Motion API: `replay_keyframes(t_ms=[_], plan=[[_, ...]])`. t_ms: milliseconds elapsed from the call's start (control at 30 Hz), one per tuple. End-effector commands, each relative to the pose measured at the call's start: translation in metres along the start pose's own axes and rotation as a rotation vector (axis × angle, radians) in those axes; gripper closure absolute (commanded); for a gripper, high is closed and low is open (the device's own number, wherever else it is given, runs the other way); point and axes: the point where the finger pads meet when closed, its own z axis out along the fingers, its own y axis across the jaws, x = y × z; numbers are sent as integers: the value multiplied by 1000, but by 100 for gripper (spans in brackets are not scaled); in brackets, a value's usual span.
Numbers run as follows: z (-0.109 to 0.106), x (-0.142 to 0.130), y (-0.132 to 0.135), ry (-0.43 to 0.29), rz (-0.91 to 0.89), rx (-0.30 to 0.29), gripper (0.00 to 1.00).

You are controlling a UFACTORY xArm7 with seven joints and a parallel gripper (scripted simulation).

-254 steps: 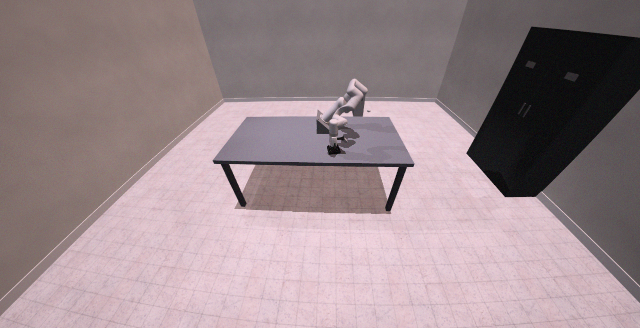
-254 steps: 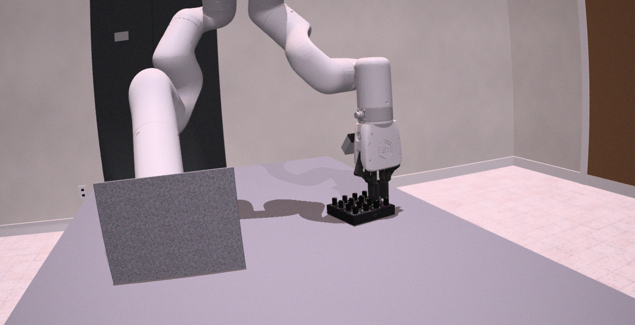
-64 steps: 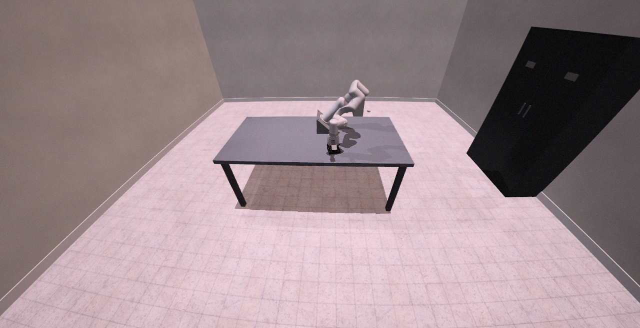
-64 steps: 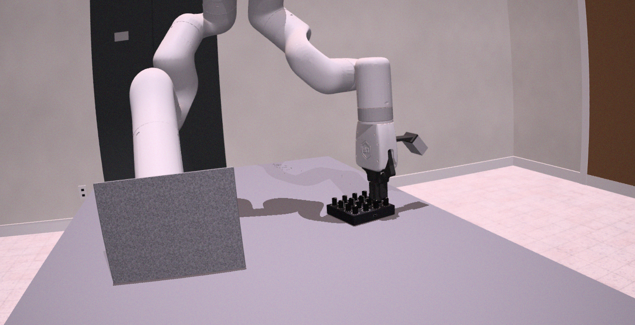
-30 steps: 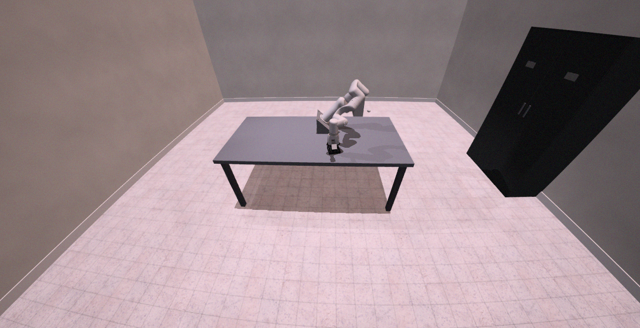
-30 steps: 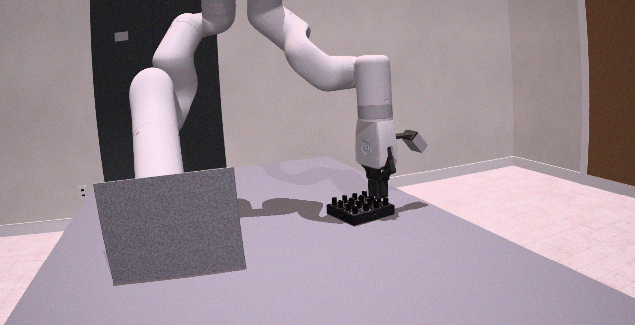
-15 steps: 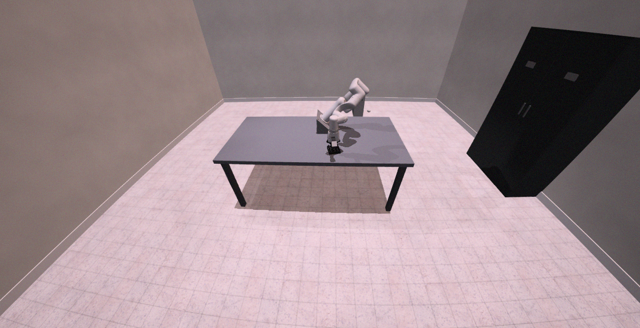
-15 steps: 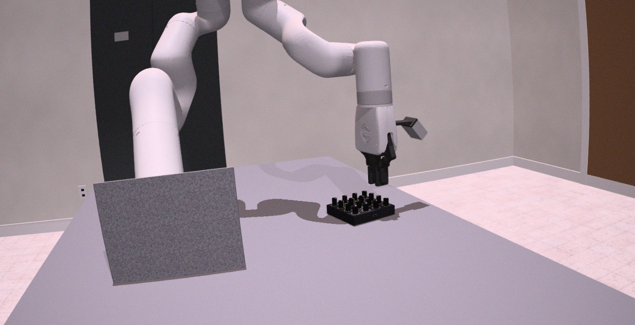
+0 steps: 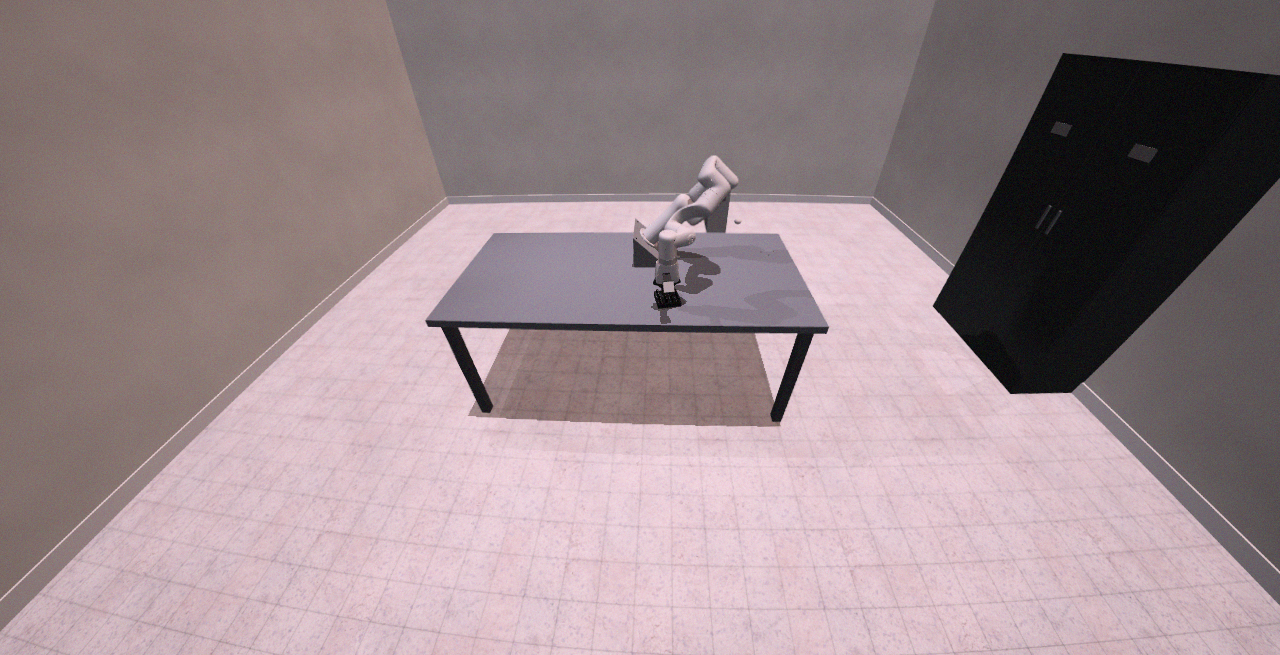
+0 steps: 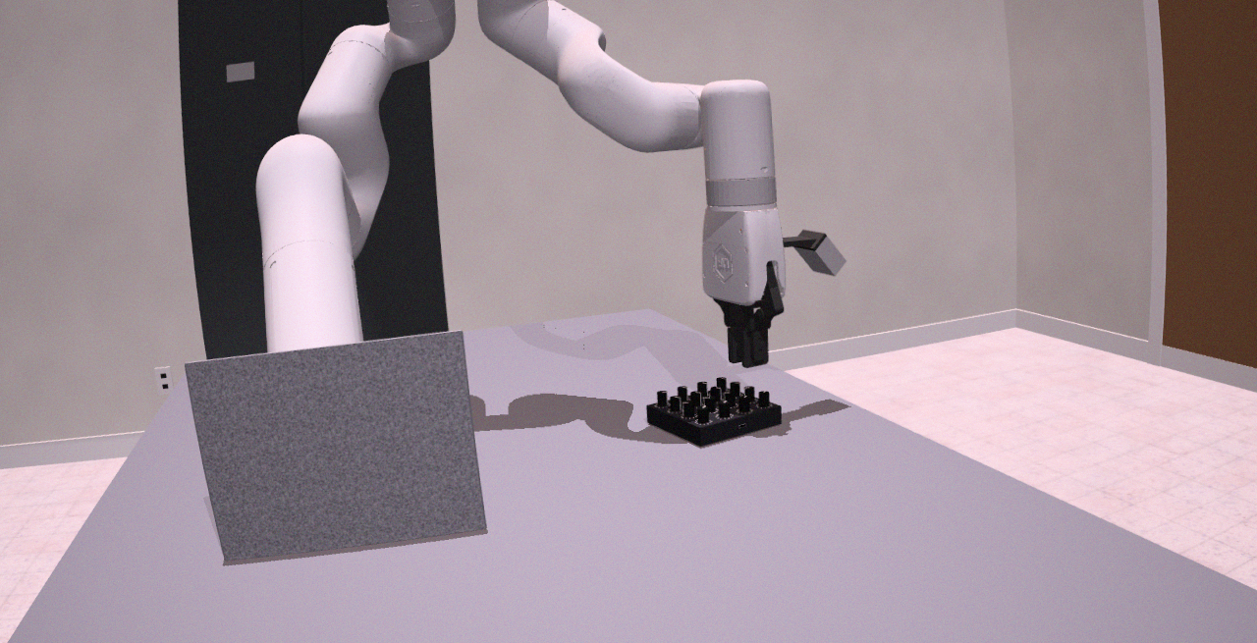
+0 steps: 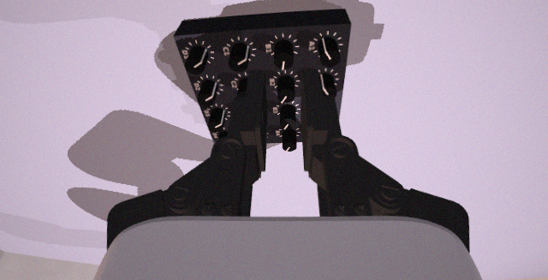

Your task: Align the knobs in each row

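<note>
Grey walls and a pale tiled floor surround our bench (image 9: pixel 554 284) (image 10: pixel 615 533), where the black knob box (image 9: pixel 669 300) (image 10: pixel 703 428) (image 11: pixel 257 20) sits below our claw (image 10: pixel 748 365) (image 11: pixel 283 92).
The names on the box in the wrist view are too blurred or covered for us to make out, and the emblem on the claw's white housing (image 10: pixel 742 254) is too small to read. Our claw's fingers stand a narrow gap apart, holding nothing, above the knobs. Black, upright knobs carry white lines inside rings of pale marks; knob A1 (image 11: pixel 329 52) and knob B1 (image 11: pixel 282 54) point different ways. The socket side shows in the exterior view.
</note>
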Motion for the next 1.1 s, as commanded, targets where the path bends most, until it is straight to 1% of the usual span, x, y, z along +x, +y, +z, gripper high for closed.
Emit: replay_keyframes(t_ms=[0,100,167,233,333,733,800,833,1067], plan=[[-2,1,1,4,-15,-2,81],[-3,1,1,4,-76,-2,81],[-4,1,1,4,-149,-2,81],[-4,1,1,4,-149,-2,81],[-5,1,1,4,-294,-2,81],[-9,1,1,3,-674,-2,81],[-9,1,1,3,-674,-2,81],[-10,1,1,3,-758,-2,81],[-13,1,0,3,-976,-3,81]])
